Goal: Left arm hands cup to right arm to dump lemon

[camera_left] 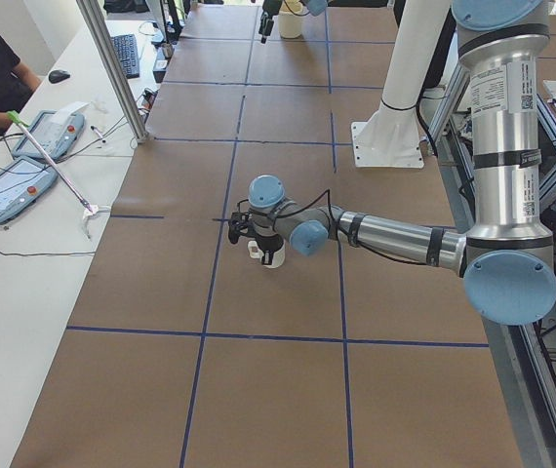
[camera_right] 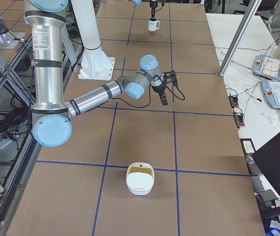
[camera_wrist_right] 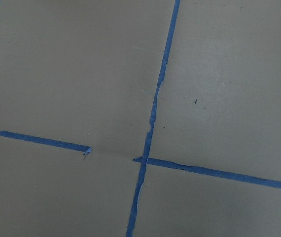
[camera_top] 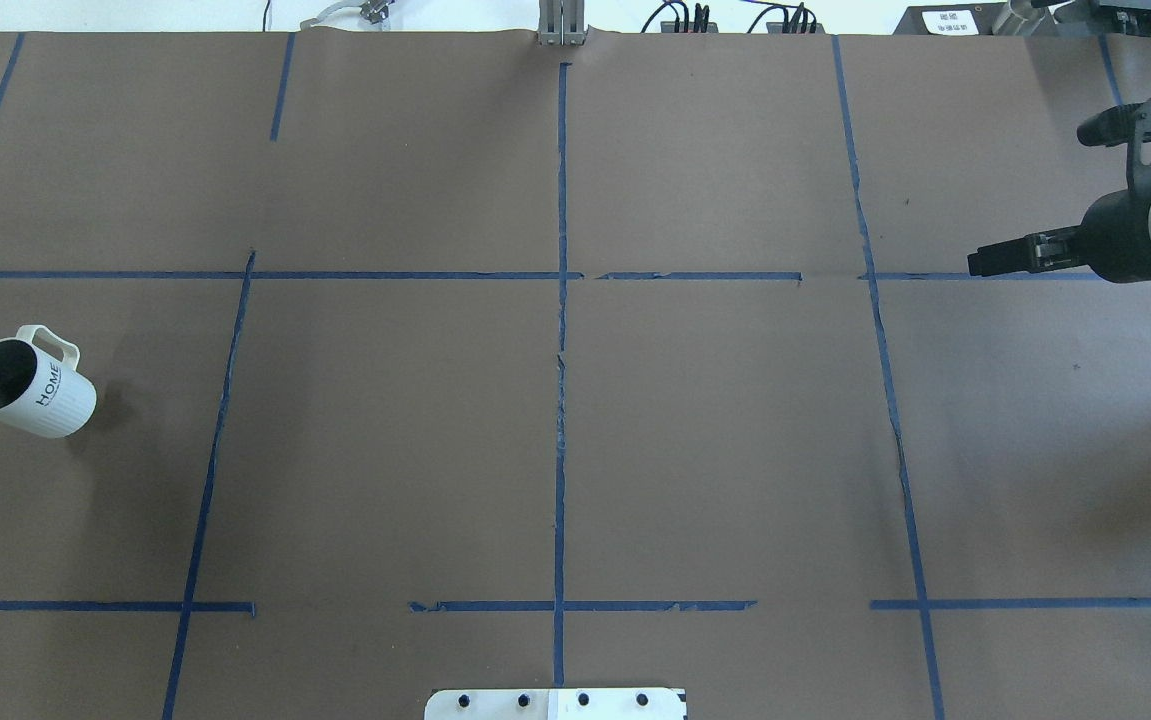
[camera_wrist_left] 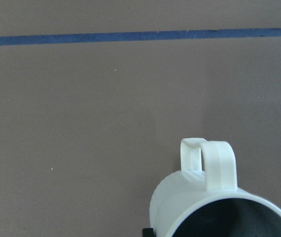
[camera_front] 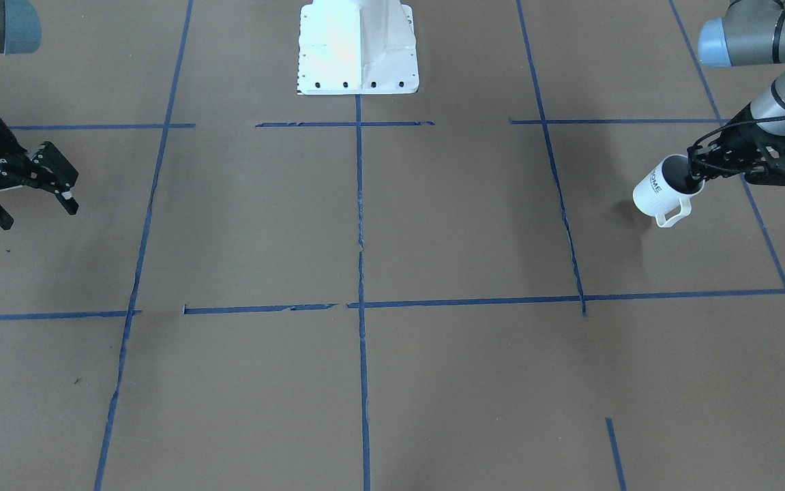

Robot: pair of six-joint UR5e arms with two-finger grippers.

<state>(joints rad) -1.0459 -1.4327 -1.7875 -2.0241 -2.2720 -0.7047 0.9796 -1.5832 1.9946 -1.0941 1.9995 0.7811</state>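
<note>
The white cup [camera_front: 661, 191] with black "HOME" lettering hangs tilted just above the brown table at my left end. It also shows in the overhead view [camera_top: 35, 390]. My left gripper [camera_front: 695, 174] is shut on its rim, one finger inside the cup. In the left wrist view the cup [camera_wrist_left: 199, 197] fills the lower right, its handle up and its inside dark. No lemon shows. My right gripper [camera_front: 37, 213] is open and empty, raised over the table at the far other end. It also shows in the exterior right view [camera_right: 164, 96].
The table is brown paper crossed by blue tape lines [camera_front: 359, 225]. The white robot base [camera_front: 358, 48] stands at the middle of the robot's edge. A white container sits near the table's end on my right.
</note>
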